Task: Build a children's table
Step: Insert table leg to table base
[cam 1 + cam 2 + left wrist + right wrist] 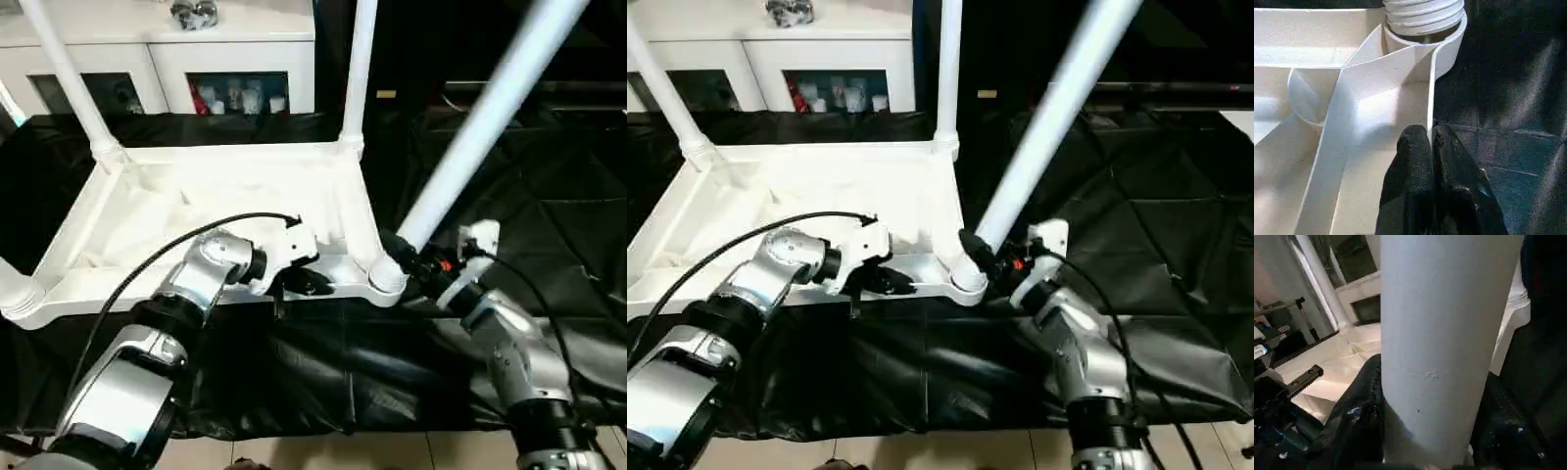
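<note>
The children's table top (pixel 196 196) lies upside down on black cloth. Two white legs stand upright in its far corners, one on the left (pixel 69 73) and one on the right (pixel 358 69). My left gripper (pixel 304 284) is shut on the thin near rim (pixel 1431 98), close to the near-right corner socket (pixel 385 277). My right gripper (pixel 407 257) is shut on a fourth leg (pixel 480 127), near its lower end. That leg leans up and to the right. Its ribbed end (pixel 1422 12) sits at the socket (pixel 1449 44); I cannot tell how deep.
A white cabinet with glass doors (pixel 235 59) stands behind the table. Black cloth (pixel 549 196) covers the work surface, wrinkled to the right. A black cable (pixel 167 250) loops over my left forearm. Pale floor tiles (pixel 323 452) show at the near edge.
</note>
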Available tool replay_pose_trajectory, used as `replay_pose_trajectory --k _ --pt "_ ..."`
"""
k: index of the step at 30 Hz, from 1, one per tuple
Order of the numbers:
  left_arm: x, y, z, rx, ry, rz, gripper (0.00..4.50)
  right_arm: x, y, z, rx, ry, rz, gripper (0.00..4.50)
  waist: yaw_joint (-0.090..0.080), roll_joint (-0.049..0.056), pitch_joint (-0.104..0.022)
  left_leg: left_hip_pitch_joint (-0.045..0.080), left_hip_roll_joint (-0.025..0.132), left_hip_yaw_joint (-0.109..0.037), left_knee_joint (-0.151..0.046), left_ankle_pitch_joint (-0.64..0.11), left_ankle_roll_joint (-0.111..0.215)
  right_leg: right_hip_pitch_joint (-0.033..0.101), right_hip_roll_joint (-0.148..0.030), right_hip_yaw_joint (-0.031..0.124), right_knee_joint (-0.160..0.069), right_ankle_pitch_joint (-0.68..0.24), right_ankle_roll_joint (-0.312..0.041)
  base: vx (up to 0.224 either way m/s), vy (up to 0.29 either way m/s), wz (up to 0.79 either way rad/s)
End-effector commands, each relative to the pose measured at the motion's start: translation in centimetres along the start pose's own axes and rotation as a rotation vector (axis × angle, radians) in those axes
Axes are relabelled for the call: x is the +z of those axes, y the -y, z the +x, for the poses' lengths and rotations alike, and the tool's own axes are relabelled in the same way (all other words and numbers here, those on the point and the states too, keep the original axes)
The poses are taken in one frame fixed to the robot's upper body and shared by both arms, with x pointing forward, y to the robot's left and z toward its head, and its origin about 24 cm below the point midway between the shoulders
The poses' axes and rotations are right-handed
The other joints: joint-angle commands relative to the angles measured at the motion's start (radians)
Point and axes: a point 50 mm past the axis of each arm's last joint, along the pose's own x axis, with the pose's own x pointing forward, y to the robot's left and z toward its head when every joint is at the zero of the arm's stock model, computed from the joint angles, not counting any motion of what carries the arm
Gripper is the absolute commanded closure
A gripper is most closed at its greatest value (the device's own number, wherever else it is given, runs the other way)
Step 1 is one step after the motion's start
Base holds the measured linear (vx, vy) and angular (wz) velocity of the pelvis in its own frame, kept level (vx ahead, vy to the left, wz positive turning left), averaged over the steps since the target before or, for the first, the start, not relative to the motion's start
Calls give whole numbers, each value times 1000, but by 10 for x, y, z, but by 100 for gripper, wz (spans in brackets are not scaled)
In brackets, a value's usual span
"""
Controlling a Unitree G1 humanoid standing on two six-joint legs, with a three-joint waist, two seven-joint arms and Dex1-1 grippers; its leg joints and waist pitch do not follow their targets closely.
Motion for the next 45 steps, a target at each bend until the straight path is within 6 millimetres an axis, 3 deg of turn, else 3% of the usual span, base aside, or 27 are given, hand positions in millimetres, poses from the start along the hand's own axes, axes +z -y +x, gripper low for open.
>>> replay_pose_trajectory --k 1,9,15,17,26,33,35,42,45 --pt "-13 1 -1 31 -43 -48 450 -24 9 -16 -95 -78 13 263 5 1 -61 28 58 -22 -73 -200 69 39 -89 38 -78 7 -295 0 0 0" --pt "-12 0 2 49 -48 -42 450 -28 7 -21 -133 -76 -81 264 1 4 -55 34 58 -24 -85 -280 36 36 -88 40 -90 -87 -277 0 0 0" --pt "-12 0 2 53 -54 -31 450 -29 9 -21 -70 -152 -195 264 -2 2 -53 35 58 -25 -89 -283 29 39 -87 40 -94 -100 -266 0 0 0" --pt "-13 0 3 48 -58 -27 450 -30 9 -20 -31 -194 -217 264 -6 -4 -53 35 57 -24 -89 -290 37 40 -88 40 -98 -115 -265 0 0 0" --pt "-13 0 0 28 -68 -5 450 -29 -3 -7 186 -310 -174 264 -4 -9 -53 34 58 -23 -87 -254 62 40 -89 41 -99 -116 -262 0 0 0" --pt "-12 0 -4 -14 -85 34 450 -29 -10 -7 342 -387 -177 264 2 -17 -60 32 59 -21 -82 -181 95 46 -88 37 -90 5 -276 0 0 0" --pt "-12 0 -5 -15 -86 38 450 -29 -11 -7 357 -393 -182 264 2 -19 -59 32 59 -20 -82 -181 98 46 -89 37 -90 3 -277 0 0 0" --pt "-3 0 -14 -99 -41 115 450 -32 -21 -12 475 -422 -146 264 12 -13 -54 36 63 -22 -92 -264 55 41 -91 38 -100 -118 -268 0 0 0" --pt "-2 1 -16 -137 -31 125 450 -32 -22 -13 502 -435 -142 264 15 -10 -55 38 66 -22 -94 -261 51 39 -89 37 -96 -93 -272 0 0 0"
